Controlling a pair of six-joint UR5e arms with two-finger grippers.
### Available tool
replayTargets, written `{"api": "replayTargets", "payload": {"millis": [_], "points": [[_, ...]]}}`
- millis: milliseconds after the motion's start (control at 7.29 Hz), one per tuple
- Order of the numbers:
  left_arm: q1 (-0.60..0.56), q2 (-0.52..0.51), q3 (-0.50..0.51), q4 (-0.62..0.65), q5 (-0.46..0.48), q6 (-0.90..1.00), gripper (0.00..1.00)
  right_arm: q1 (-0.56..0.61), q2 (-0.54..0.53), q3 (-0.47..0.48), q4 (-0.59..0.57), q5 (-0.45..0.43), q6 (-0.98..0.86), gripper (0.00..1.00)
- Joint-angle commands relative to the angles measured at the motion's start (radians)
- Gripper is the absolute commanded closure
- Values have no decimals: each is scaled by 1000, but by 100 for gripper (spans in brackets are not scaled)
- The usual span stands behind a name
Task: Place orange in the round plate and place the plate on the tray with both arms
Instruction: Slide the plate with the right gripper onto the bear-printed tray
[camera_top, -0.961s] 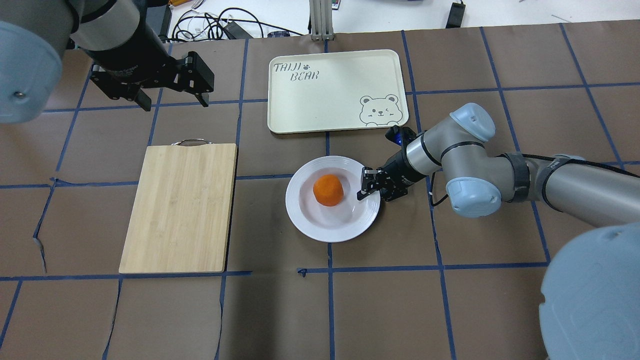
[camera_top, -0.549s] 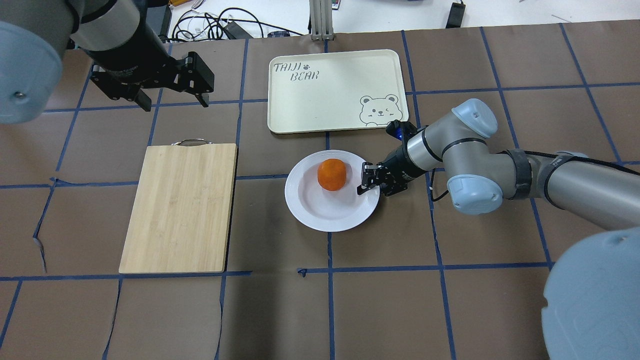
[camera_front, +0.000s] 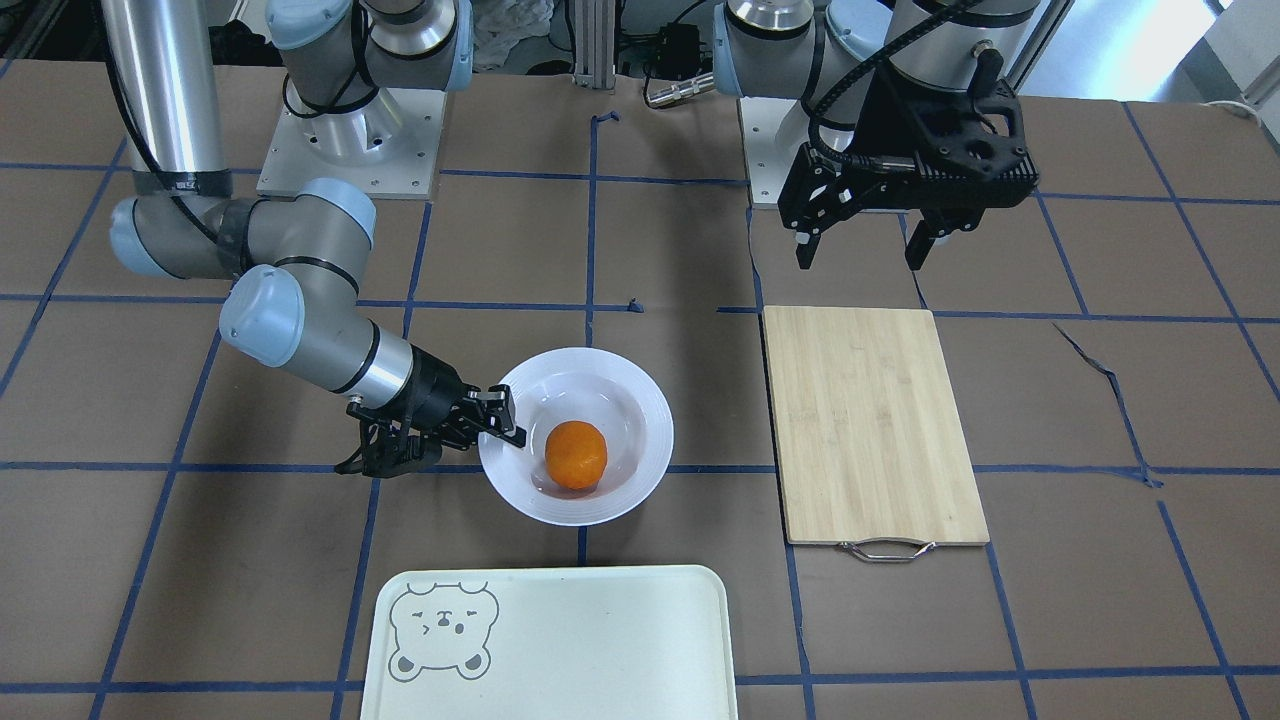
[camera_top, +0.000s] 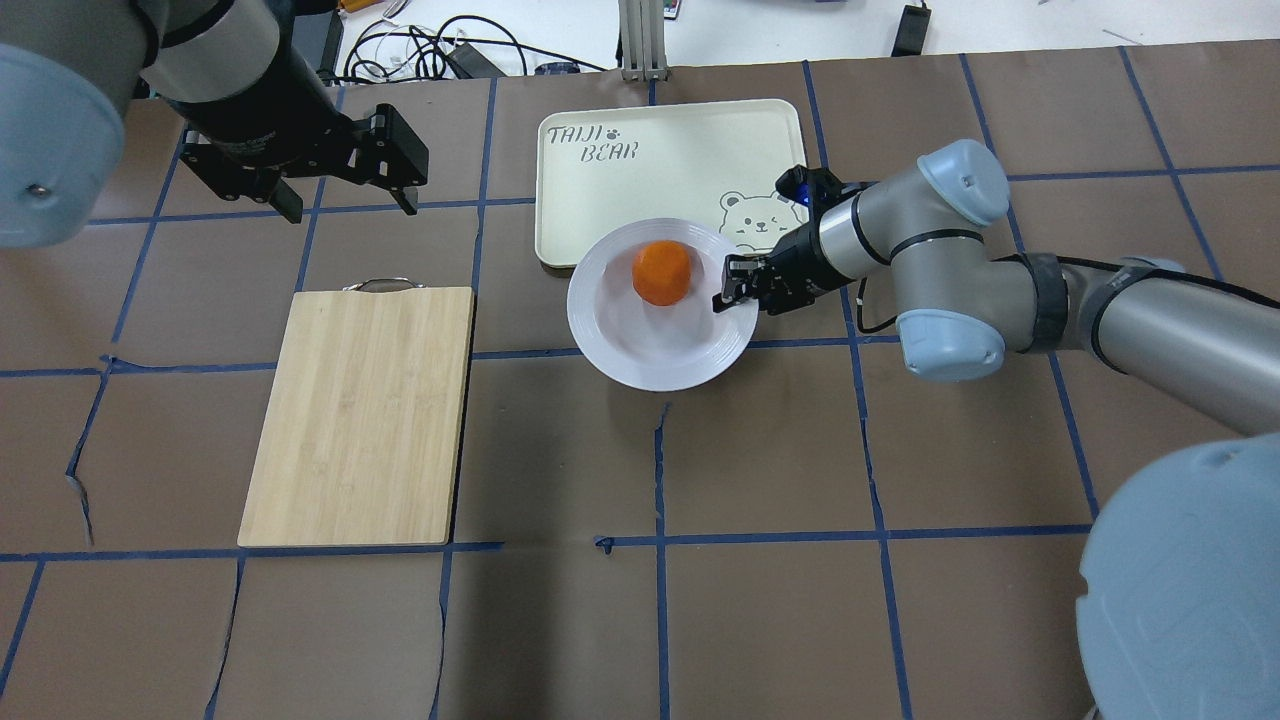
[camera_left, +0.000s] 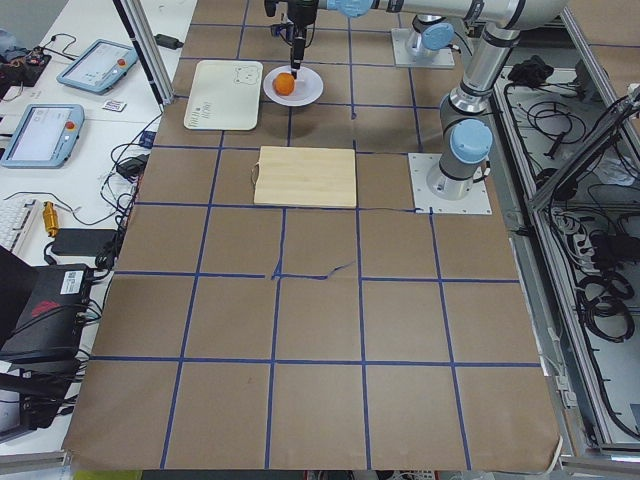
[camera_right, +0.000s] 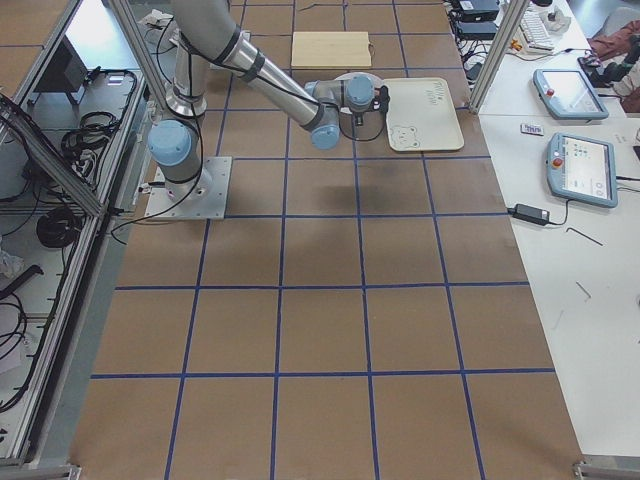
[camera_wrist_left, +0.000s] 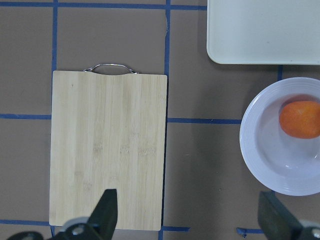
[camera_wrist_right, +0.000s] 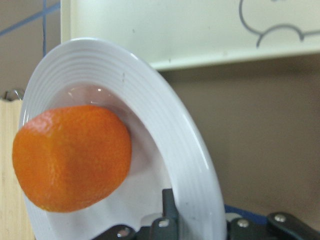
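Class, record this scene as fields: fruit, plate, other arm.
Fruit: orange lying in the round plate
Plate: gripped at its rim by the right pincer, raised, not yet on the tray
Other arm: left pincer open, empty, above the table past the bamboo cutting board

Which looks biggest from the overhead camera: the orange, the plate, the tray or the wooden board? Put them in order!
1. Wooden board, though it lies nearer the camera than the tray.
2. Tray, close behind.
3. Plate.
4. Orange.
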Motion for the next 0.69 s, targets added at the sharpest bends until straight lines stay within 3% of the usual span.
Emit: {"api": "replayTargets", "payload": {"millis": [0,275,549], "points": [[0,0,0,0,0,0,0,1,111,-252,114,-6,5,100],[0,0,0,0,0,0,0,5,298,-461,115,0,28,100],[0,0,0,0,0,0,0,10,400,-579,116,0,76,100]]}}
